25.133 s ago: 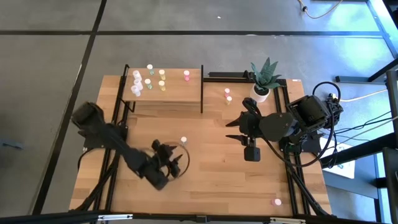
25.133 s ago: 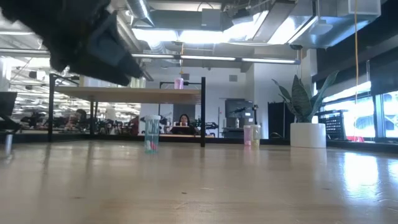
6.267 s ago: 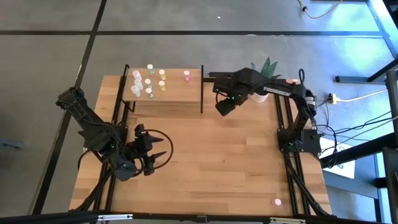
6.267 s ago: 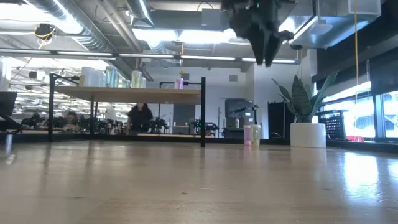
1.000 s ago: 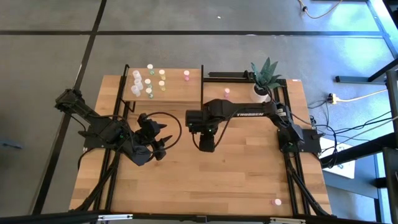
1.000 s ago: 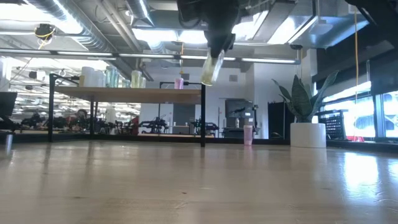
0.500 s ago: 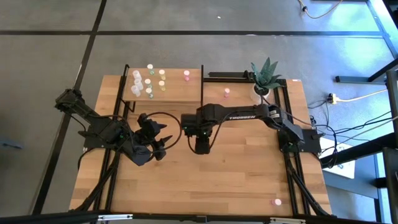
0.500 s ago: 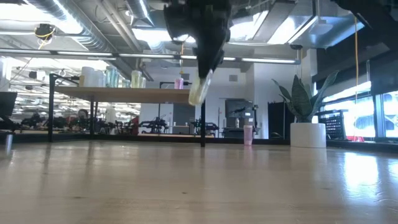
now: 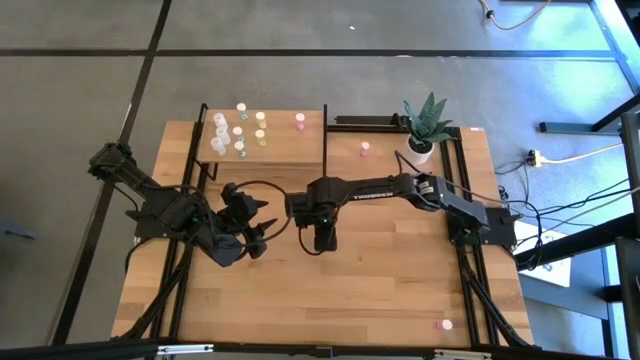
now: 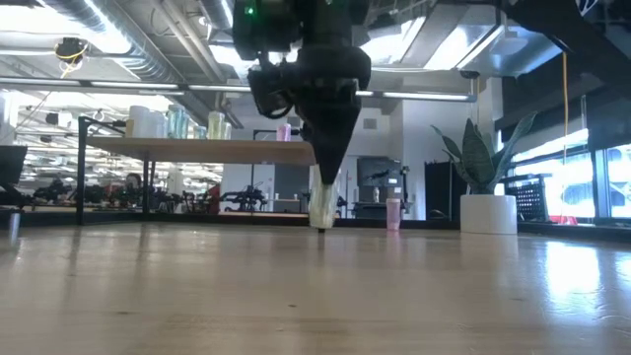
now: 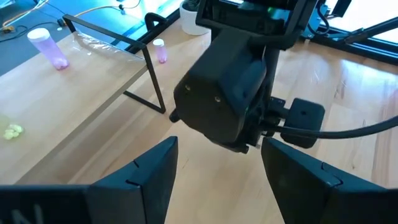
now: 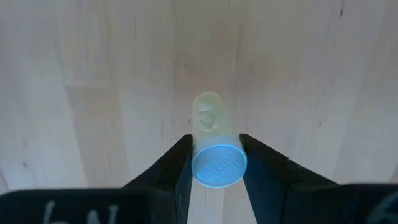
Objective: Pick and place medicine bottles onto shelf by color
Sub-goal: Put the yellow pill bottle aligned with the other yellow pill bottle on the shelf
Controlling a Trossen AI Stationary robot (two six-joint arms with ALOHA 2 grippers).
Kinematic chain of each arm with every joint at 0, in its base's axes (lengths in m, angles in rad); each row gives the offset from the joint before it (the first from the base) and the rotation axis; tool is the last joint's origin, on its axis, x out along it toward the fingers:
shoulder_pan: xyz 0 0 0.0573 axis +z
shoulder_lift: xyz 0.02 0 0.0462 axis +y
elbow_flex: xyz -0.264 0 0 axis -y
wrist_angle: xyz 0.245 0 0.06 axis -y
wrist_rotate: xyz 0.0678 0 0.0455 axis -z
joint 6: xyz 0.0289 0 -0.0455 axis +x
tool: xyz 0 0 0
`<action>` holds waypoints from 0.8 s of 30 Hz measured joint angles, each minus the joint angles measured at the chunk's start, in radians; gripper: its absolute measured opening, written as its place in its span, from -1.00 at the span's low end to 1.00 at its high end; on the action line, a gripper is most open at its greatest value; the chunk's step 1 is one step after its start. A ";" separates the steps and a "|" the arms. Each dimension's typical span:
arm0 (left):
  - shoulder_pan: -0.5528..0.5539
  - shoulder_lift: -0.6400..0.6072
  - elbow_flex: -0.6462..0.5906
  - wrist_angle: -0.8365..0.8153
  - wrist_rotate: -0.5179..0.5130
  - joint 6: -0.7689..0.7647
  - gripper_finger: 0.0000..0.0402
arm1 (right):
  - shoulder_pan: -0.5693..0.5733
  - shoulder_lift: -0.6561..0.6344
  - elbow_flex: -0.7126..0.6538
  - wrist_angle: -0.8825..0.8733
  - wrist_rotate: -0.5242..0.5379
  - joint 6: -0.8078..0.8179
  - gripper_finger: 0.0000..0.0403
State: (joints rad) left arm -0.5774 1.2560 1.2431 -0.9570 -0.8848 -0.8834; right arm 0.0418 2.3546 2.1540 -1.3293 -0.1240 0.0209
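One bottle (image 12: 214, 146) partly hidden between jaws.

In the high view, the right arm's dark wrist block (image 9: 318, 236) covers its own fingers and whatever they carry. In the low view, the small pale bottle (image 10: 323, 207) shows nearly its full height; a dark fingertip hides only part of its upper middle. The tiny bottles on the light-wood shelf (image 9: 262, 155), at ten o'clock, are too small to tell apart reliably.
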 joint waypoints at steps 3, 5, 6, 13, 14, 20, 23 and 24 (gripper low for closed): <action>0.000 0.000 0.000 -0.001 0.000 0.002 0.13 | 0.000 0.010 0.000 0.011 0.002 0.000 -0.40; 0.000 0.000 0.000 -0.001 0.000 0.003 0.13 | 0.000 0.020 0.000 0.008 0.019 -0.001 -0.40; 0.000 0.000 0.000 -0.001 0.000 0.003 0.13 | 0.000 0.025 0.000 0.012 0.036 -0.003 -0.40; 0.000 0.000 0.000 -0.004 0.000 0.003 0.13 | 0.000 0.027 0.000 0.015 0.078 -0.004 -0.37; 0.000 0.000 0.000 -0.004 0.000 0.003 0.13 | 0.000 0.027 0.000 0.015 0.078 -0.004 -0.36; 0.000 0.000 0.000 -0.009 0.000 0.003 0.13 | 0.000 0.027 0.000 0.016 0.078 -0.003 -0.33; 0.000 0.000 0.000 -0.013 0.000 0.003 0.13 | 0.000 0.027 0.000 0.016 0.078 -0.004 -0.33; 0.000 0.000 0.000 -0.015 0.000 0.003 0.13 | 0.000 0.027 0.000 0.016 0.078 -0.003 -0.33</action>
State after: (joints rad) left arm -0.5774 1.2560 1.2434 -0.9718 -0.8848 -0.8803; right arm 0.0414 2.3814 2.1536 -1.3130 -0.0458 0.0180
